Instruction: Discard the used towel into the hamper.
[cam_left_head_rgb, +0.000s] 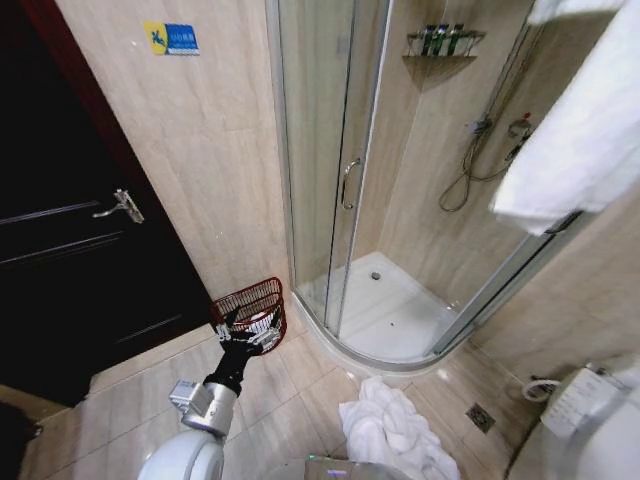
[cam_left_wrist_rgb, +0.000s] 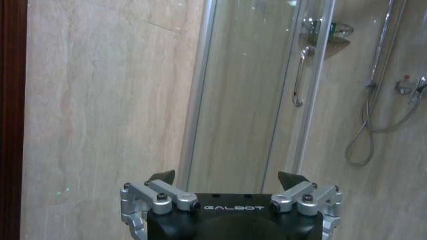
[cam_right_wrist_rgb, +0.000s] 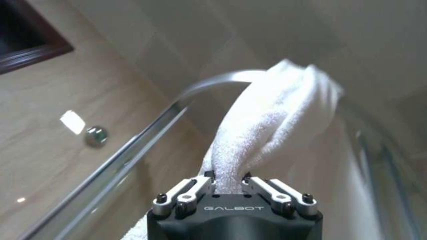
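The hamper (cam_left_head_rgb: 250, 298), a dark red wire basket, stands on the floor against the wall between the dark door and the shower glass. My left gripper (cam_left_head_rgb: 244, 326) points level at the wall and shower glass, and the left wrist view shows this gripper (cam_left_wrist_rgb: 228, 179) open with nothing between its fingers. My right gripper (cam_right_wrist_rgb: 229, 185) is shut on a white towel (cam_right_wrist_rgb: 267, 120) that rises in a twisted fold from its fingers. Another crumpled white towel (cam_left_head_rgb: 388, 425) lies on the floor tiles near my base.
A white towel (cam_left_head_rgb: 585, 120) hangs at the upper right. The curved glass shower cabin (cam_left_head_rgb: 340, 180) fills the middle, with a dark door (cam_left_head_rgb: 70, 230) at the left and a toilet (cam_left_head_rgb: 590, 420) at the lower right. Bare tiles lie between hamper and floor towel.
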